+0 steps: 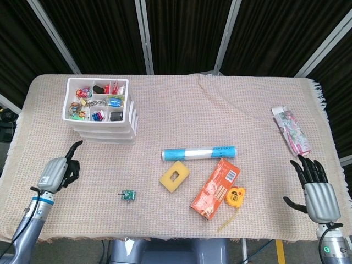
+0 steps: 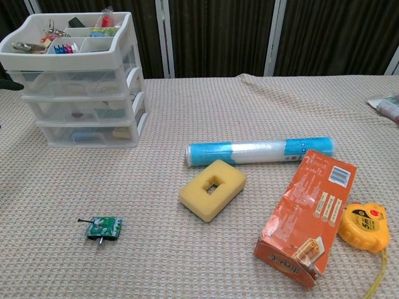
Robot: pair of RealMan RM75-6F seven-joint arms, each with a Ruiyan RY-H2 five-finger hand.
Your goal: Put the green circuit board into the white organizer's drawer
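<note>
The small green circuit board (image 1: 128,194) (image 2: 103,227) lies flat on the woven cloth near the front edge, with nothing touching it. The white organizer (image 1: 102,120) (image 2: 80,80) stands at the back left, its three drawers pushed in and its top tray full of small parts. My left hand (image 1: 59,171) hovers left of the board and in front of the organizer, holding nothing, one finger stretched toward the drawers and the others curled. A dark fingertip (image 2: 10,85) shows at the chest view's left edge. My right hand (image 1: 317,188) hovers at the front right, fingers spread, empty.
Right of the board lie a yellow sponge (image 1: 175,176), a blue roll (image 1: 199,153), an orange box (image 1: 217,188) and a yellow tape measure (image 1: 237,196). A pink packet (image 1: 291,129) lies at the far right edge.
</note>
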